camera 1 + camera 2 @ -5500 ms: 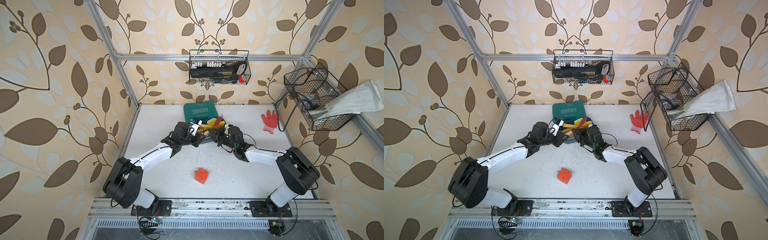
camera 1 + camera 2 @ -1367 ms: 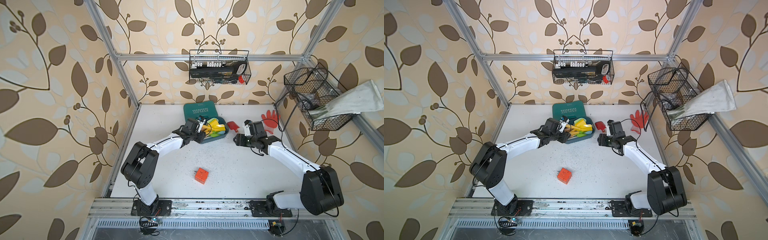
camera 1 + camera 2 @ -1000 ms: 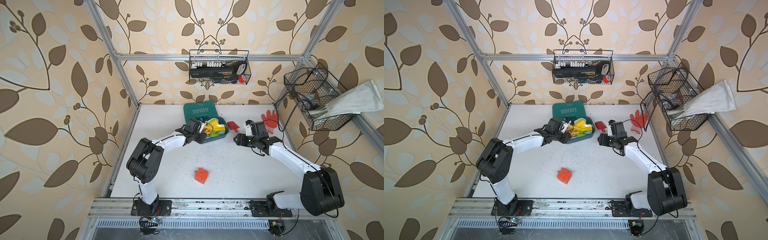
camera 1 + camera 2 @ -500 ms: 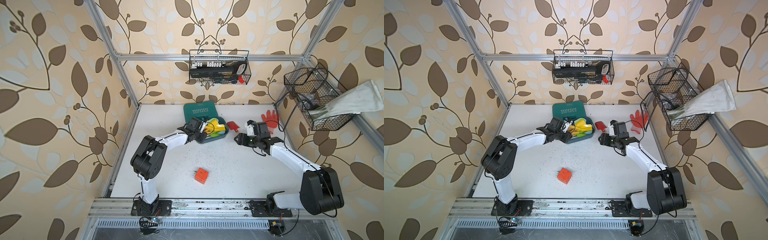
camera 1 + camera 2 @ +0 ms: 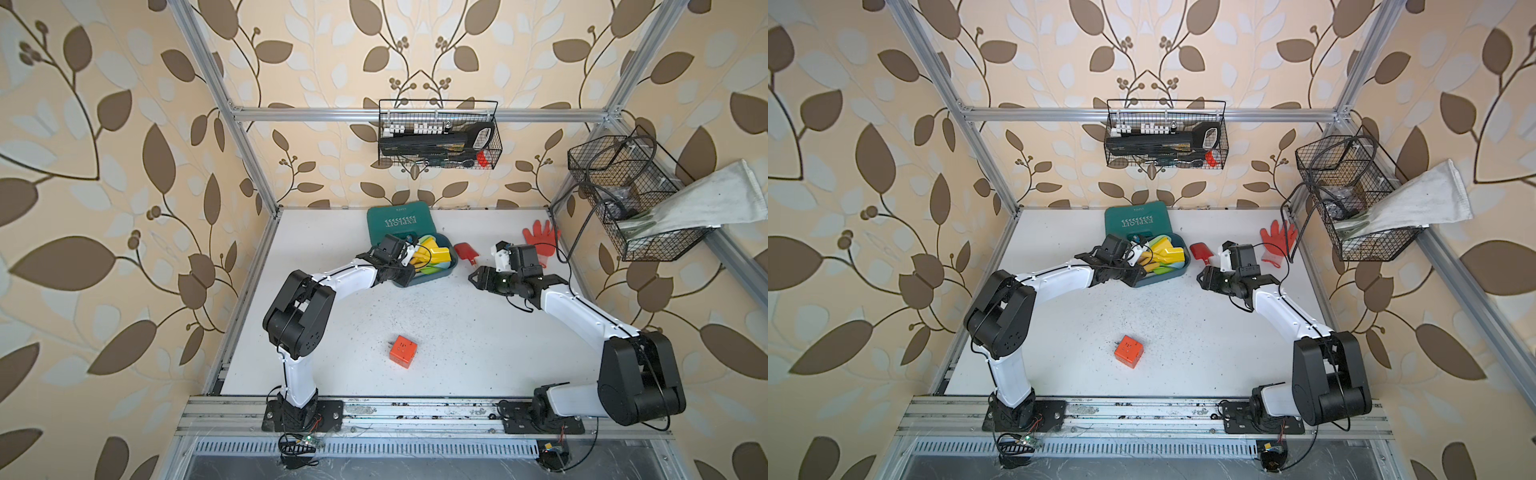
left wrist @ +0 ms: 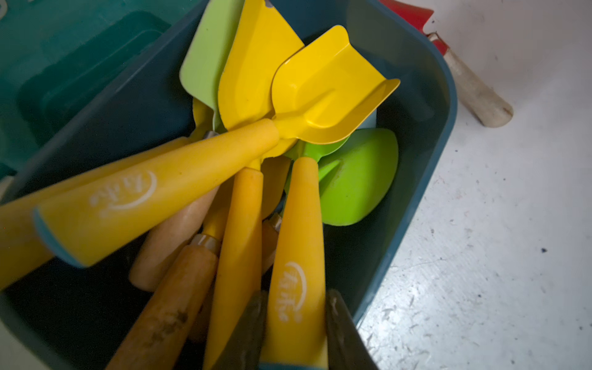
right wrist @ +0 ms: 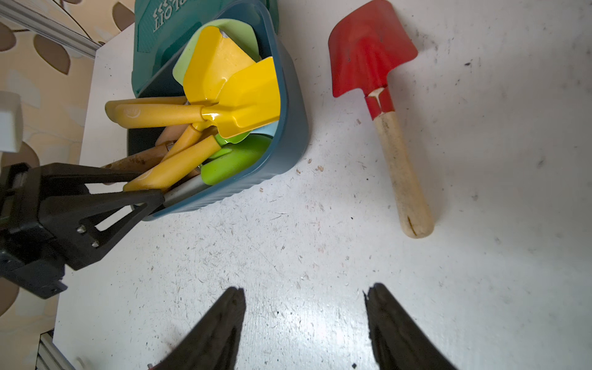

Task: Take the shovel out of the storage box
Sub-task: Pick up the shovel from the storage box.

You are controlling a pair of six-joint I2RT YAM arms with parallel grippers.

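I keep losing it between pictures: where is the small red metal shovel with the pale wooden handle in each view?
Both top views: the red metal shovel with a pale wooden handle lies on the white tabletop, just right of the dark teal-blue plastic storage box.
Left wrist: only a blade corner and the handle show, beyond the box's rim.
Right wrist: the whole shovel, flat beside the box.
Shared landmark: that box, in all four.

The arms [image 5: 349, 277] are white links and bulky black joints [image 5: 299, 318] — left claw [image 7: 150, 186] black, screw-fastened.
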